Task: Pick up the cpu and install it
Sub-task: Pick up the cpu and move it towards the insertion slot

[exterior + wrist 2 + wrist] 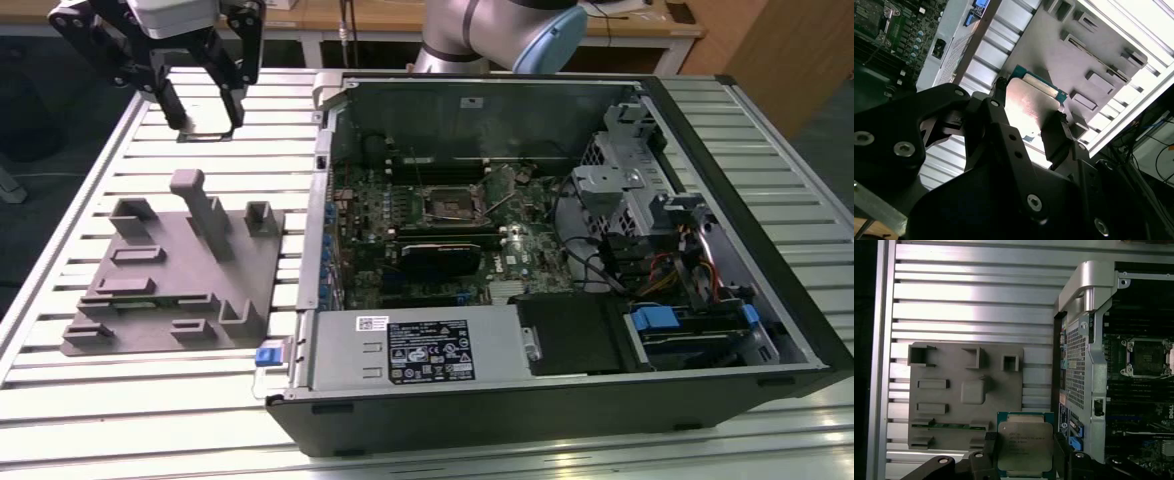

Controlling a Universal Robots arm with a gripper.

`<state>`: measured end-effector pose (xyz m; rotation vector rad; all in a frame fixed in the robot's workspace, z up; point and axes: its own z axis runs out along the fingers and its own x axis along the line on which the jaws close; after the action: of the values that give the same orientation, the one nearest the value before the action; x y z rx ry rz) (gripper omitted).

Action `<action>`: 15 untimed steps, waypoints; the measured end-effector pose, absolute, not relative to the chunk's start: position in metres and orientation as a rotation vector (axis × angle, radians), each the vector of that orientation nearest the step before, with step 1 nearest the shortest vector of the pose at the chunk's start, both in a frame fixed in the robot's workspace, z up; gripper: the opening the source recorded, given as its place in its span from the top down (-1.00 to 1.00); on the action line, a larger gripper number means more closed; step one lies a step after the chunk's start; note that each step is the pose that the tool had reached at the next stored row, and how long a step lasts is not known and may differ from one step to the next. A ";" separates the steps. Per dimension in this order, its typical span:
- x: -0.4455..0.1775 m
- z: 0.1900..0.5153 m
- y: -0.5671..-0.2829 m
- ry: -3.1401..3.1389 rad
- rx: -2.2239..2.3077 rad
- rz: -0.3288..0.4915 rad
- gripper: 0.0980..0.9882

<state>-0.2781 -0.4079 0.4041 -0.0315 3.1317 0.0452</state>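
Silver-topped cpu (1025, 444) pinched by its edges between fingers (1060, 452).
Carry it level; socket (1148, 357) sits well apart inside case (1089, 300).

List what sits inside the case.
A green board with a square socket, a black block, a labelled power supply, drive bays and cables. Whatever lies under the power supply is covered. The cpu is outside, held in the jaws.

The pincer (203, 122) is black, built of jointed link bars (1004, 145) with silver hex screws (904, 148), capped above by a white-grey housing (174, 15), while well apart from it runs the silver tubular arm (461, 30) with a pale blue cap (550, 40).
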 end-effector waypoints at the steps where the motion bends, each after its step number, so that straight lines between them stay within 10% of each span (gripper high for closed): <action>1: -0.278 0.404 -0.408 3.132 -0.031 0.045 0.02; 15: -0.265 0.404 -0.407 3.132 -0.031 0.045 0.02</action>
<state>-0.2648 -0.4071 0.4036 -0.0314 3.1317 0.0452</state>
